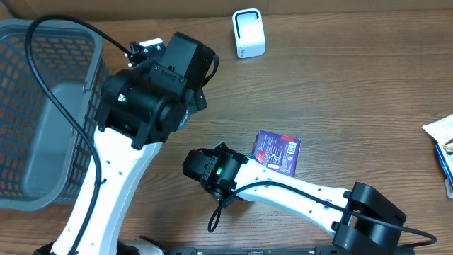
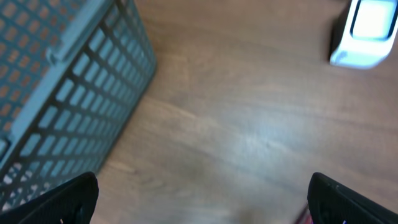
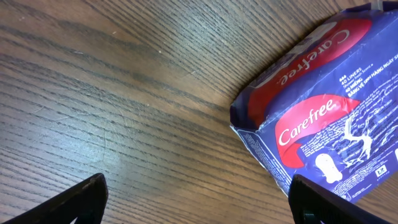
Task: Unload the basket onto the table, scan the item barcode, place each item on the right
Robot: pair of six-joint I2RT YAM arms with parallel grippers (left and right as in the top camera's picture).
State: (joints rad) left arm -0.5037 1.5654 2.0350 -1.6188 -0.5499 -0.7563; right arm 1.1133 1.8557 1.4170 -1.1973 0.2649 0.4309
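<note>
The item is a purple and red Carefree packet (image 1: pixel 277 152) lying flat on the wooden table. In the right wrist view the packet (image 3: pixel 323 106) fills the upper right. My right gripper (image 3: pixel 199 199) is open just above the table, with bare wood between its fingers and the right finger (image 3: pixel 323 202) at the packet's near corner. A white scanner (image 1: pixel 248 33) stands at the back; it also shows as a scanner (image 2: pixel 367 31) at top right of the left wrist view. My left gripper (image 2: pixel 202 199) hangs open and empty over the table. I cannot make out a barcode.
A grey mesh basket (image 1: pixel 42 106) stands at the left, close beside the left arm (image 1: pixel 148 99); its wall (image 2: pixel 68 93) fills the left wrist view's left side. Other packets (image 1: pixel 442 142) lie at the table's right edge.
</note>
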